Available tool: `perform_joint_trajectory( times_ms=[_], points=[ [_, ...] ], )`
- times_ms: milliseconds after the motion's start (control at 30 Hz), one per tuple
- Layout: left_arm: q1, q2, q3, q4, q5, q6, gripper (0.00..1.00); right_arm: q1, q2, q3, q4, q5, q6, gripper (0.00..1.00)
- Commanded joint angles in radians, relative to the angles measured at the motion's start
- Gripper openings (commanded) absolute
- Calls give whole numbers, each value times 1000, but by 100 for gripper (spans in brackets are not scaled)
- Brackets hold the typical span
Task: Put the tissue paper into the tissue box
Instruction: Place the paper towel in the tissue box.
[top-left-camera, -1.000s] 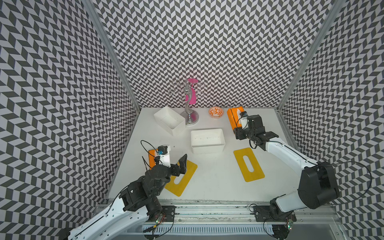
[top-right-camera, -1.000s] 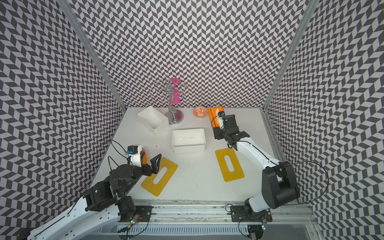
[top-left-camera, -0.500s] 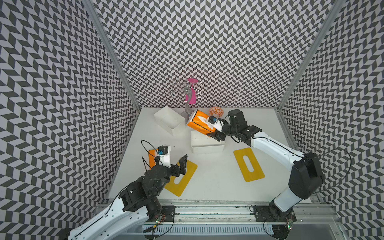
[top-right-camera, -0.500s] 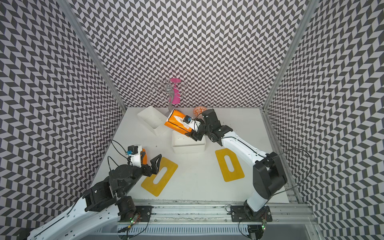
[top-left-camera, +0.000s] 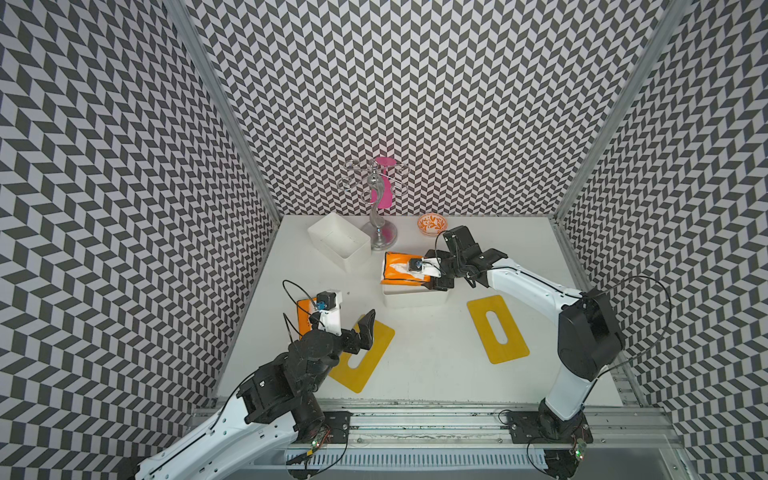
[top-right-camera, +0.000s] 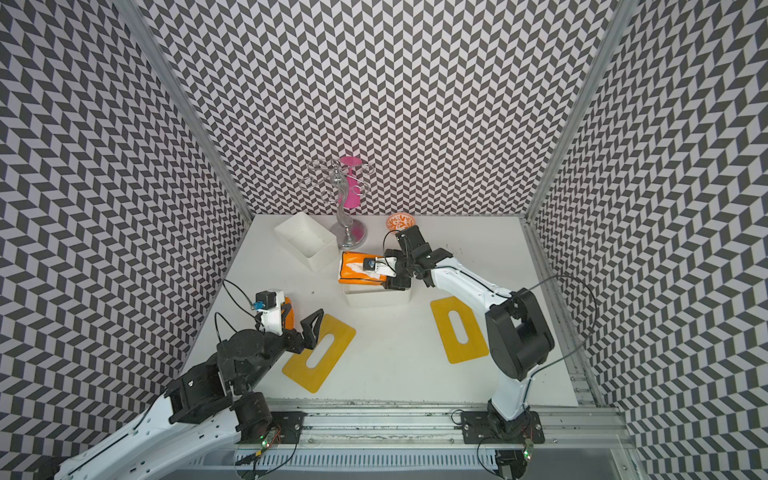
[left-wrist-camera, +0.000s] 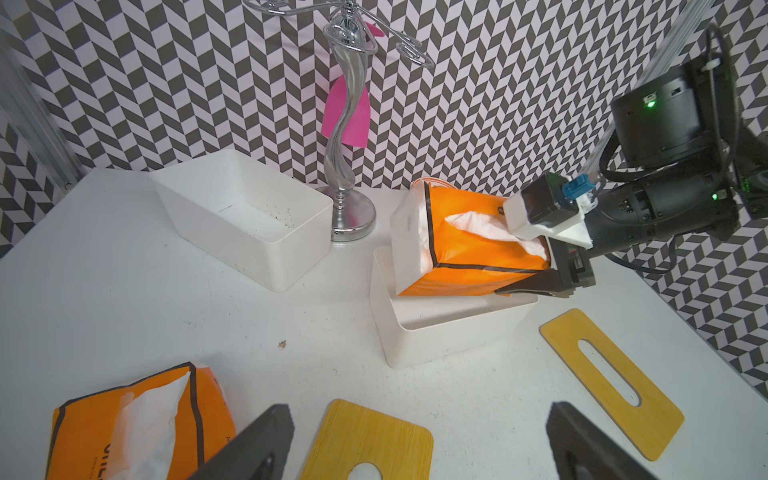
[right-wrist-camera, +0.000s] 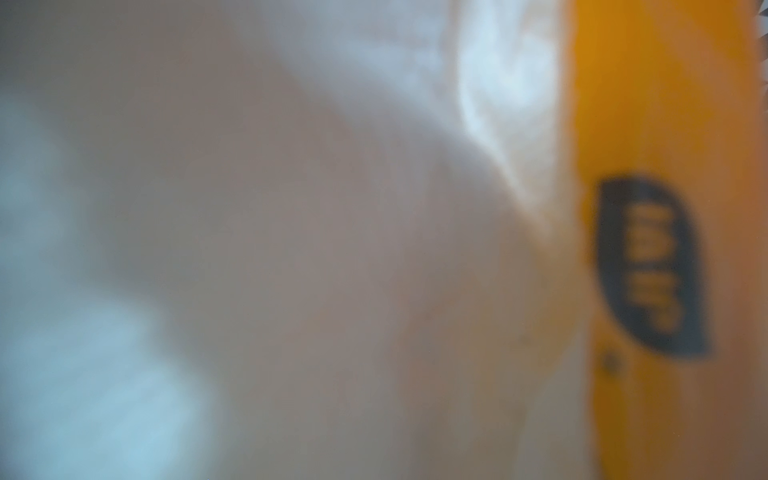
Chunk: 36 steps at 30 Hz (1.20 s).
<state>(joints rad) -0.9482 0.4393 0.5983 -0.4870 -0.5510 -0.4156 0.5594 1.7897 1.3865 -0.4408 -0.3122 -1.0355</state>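
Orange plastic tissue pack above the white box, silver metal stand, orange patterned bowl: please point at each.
orange plastic tissue pack (left-wrist-camera: 457, 280): left wrist view, its orange side.
silver metal stand (top-left-camera: 383, 238): a top view, its round base.
orange patterned bowl (top-left-camera: 432, 224): a top view, its inside.

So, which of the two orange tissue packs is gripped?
The pack above the nearer white box, clamped in the right gripper; the other pack lies on the table beside the left gripper.
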Motion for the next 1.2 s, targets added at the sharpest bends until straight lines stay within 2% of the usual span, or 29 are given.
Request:
perform_joint_trajectory(
  times_ms=[0,333,600,767,900,1033,1167],
  points=[
    [3,0,-2,22,11,11,100,-10,22,21,9,43,-36,72],
    [3,5,-3,24,11,11,100,-20,63,14,3,91,-60,75],
    [3,9,-4,25,13,11,100,-21,101,32,-37,68,-57,80],
    [3,11,-4,27,15,12,100,-15,146,78,-79,62,-27,88],
    [3,9,-4,27,16,12,100,-7,172,131,-117,88,-11,99],
    [3,9,-5,27,15,12,100,-1,157,179,-153,122,6,100],
    [3,9,-4,26,16,12,100,-1,81,189,-168,153,17,100]
  ],
)
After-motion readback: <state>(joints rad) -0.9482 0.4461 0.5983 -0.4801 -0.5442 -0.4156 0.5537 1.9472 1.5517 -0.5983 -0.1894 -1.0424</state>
